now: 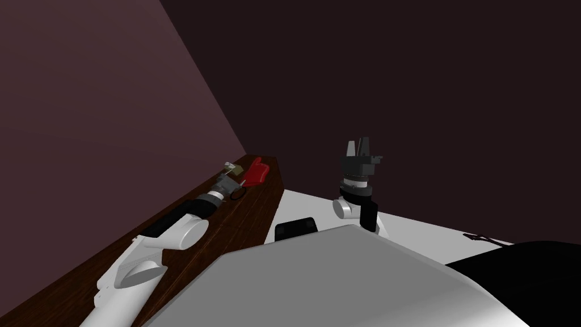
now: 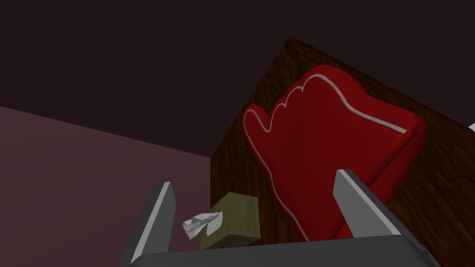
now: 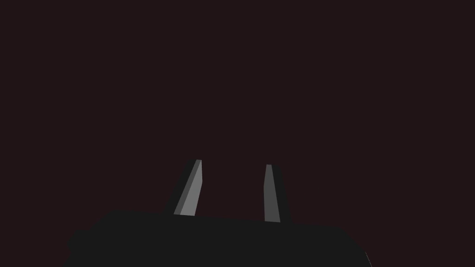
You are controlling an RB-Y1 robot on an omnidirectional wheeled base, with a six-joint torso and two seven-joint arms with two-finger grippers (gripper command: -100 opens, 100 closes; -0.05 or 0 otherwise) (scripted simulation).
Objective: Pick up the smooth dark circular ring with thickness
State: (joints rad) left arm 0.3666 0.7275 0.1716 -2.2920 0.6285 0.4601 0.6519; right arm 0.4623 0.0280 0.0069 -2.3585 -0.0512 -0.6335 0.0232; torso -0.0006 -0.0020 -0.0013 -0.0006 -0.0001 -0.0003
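A left gripper (image 2: 254, 178) hovers low over a dark wood table (image 1: 249, 210) against a wall, fingers spread and holding nothing. Ahead of it lie a red mitt (image 2: 324, 153) and a tissue box (image 2: 234, 218). The dark ring (image 1: 237, 194) lies flat on the table just beside this gripper. The right gripper (image 1: 358, 142) points upward, well apart, fingers slightly parted and empty.
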